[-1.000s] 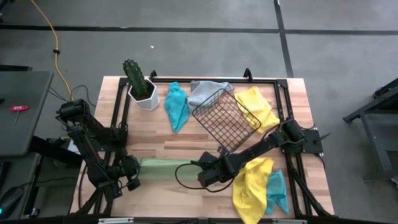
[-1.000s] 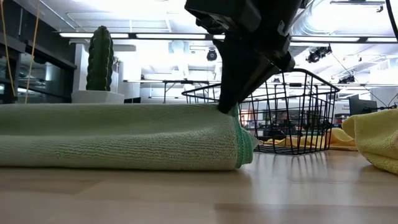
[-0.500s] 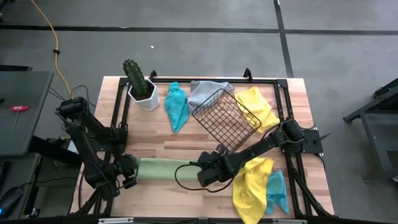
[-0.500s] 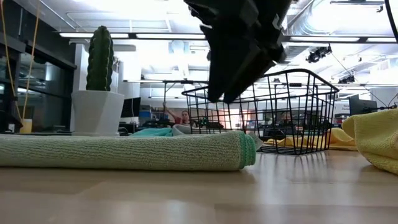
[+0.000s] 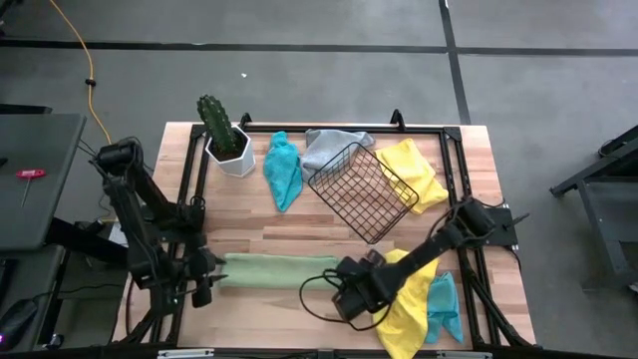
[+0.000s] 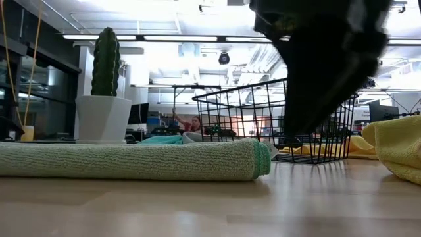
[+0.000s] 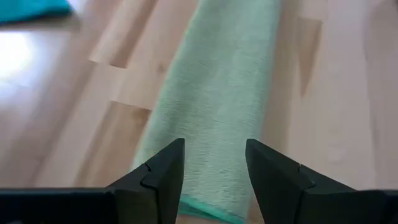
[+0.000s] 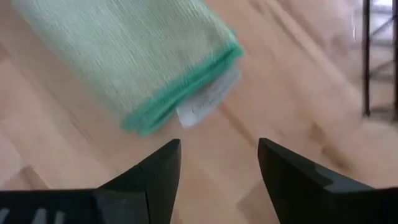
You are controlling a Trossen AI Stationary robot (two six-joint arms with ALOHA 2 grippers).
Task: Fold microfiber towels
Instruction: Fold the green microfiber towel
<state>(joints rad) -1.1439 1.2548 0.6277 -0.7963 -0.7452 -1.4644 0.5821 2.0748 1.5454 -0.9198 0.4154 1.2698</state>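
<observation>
Left gripper (image 7: 213,168): fingers (image 7: 160,171) spread, holding nothing, poised above one end of the light green towel (image 5: 279,270), at about 9 o'clock from the towel in the high view. Right gripper (image 8: 219,168): fingers (image 8: 287,171) also spread and empty, over bare wood just beyond the towel's other end, at its 3 o'clock; a white tag (image 8: 208,99) sticks out from that end. Towel lies folded into a long narrow strip near the front edge of the wooden table (image 5: 299,224), long axis running 9 to 3 o'clock, flat on the boards. Farther back: teal towel (image 5: 283,170) at 12 o'clock, grey towel (image 5: 329,146) and upright black wire basket (image 5: 361,192) at 1 o'clock, yellow towel (image 5: 414,172) at 2 o'clock. A second yellow towel (image 5: 411,299) over a teal one (image 5: 445,304) sits under the right arm. Potted cactus (image 5: 222,135) at 11 o'clock. Low view: bright workshop, ceiling strip lights, a person (image 6: 195,124) far off.
</observation>
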